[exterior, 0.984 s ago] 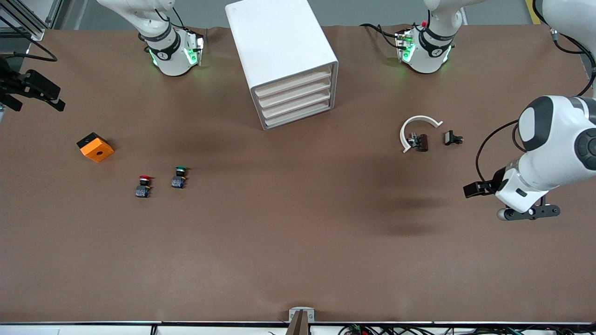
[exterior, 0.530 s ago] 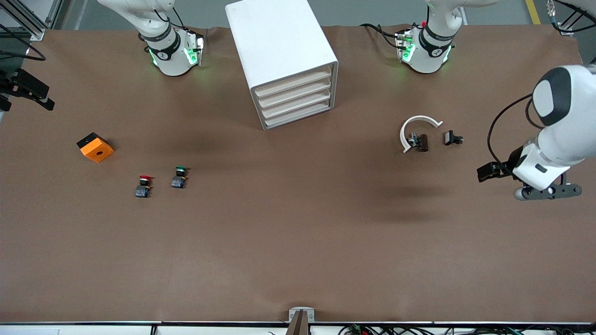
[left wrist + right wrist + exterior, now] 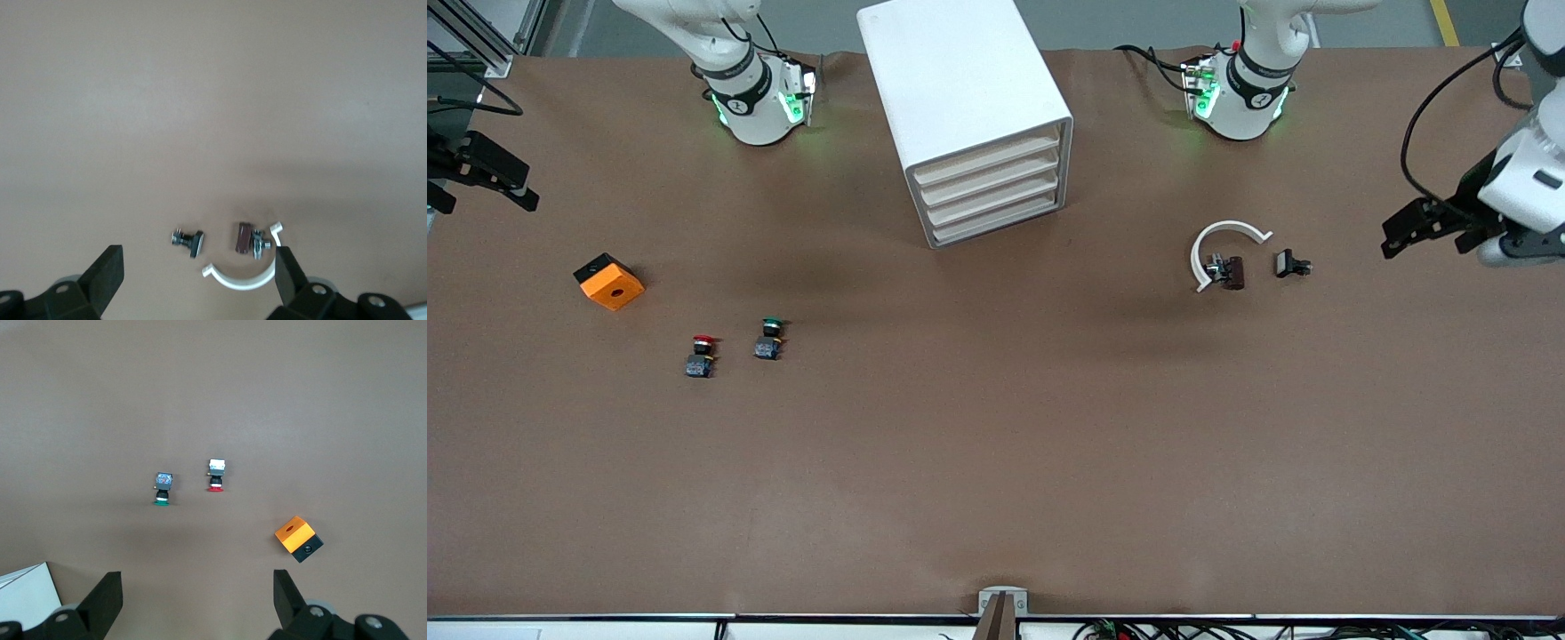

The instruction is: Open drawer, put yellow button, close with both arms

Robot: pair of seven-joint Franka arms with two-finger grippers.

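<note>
though all drawers (image 3: 989, 194) sit flush, both end effectors (image 3: 1409, 233) (image 3: 489, 173) gape

Bench (image 3: 996, 462) nearer the front camera than the cabinet (image 3: 969, 116) lies mostly bare. Obstructions: red button (image 3: 702, 355), green button (image 3: 769, 338), orange block (image 3: 609, 281), white clip (image 3: 1221, 249).

The drawer (image 3: 987, 156) is the topmost of four shallow cream fronts in a white boxy cabinet (image 3: 960, 98) standing on the worktop (image 3: 996, 444) between the two arm bases. It sits shut, flush with the three fronts below it, and the cabinet is turned at an angle, its front facing toward the left arm's end of the worktop. No yellow-capped button shows in any view.
</note>
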